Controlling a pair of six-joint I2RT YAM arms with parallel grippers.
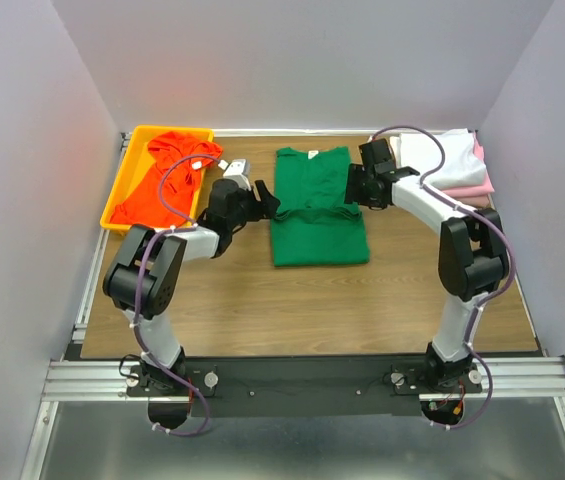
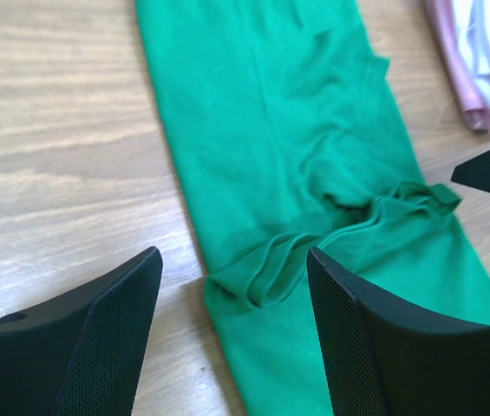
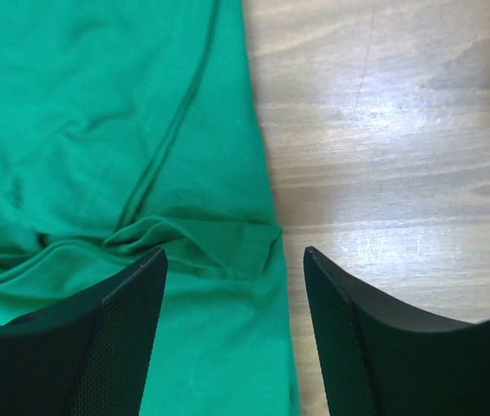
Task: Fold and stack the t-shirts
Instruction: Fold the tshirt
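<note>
The green t-shirt [image 1: 317, 207] lies flat in the middle of the table, partly folded, with a bunched fold across its middle. My left gripper [image 1: 269, 203] is open at its left edge, jaws straddling the fold end [image 2: 253, 282]. My right gripper [image 1: 354, 186] is open at its right edge, over the other fold end [image 3: 245, 247]. Neither holds anything. The orange-red t-shirt [image 1: 162, 175] is crumpled in the yellow tray [image 1: 127, 165]. The white t-shirt [image 1: 440, 155] lies on the pink t-shirt [image 1: 472, 188] at the back right.
The yellow tray stands at the back left by the wall. The white and pink pile [image 2: 479, 61] lies close to the right arm. Bare wood table [image 1: 312, 310] spreads in front of the green shirt.
</note>
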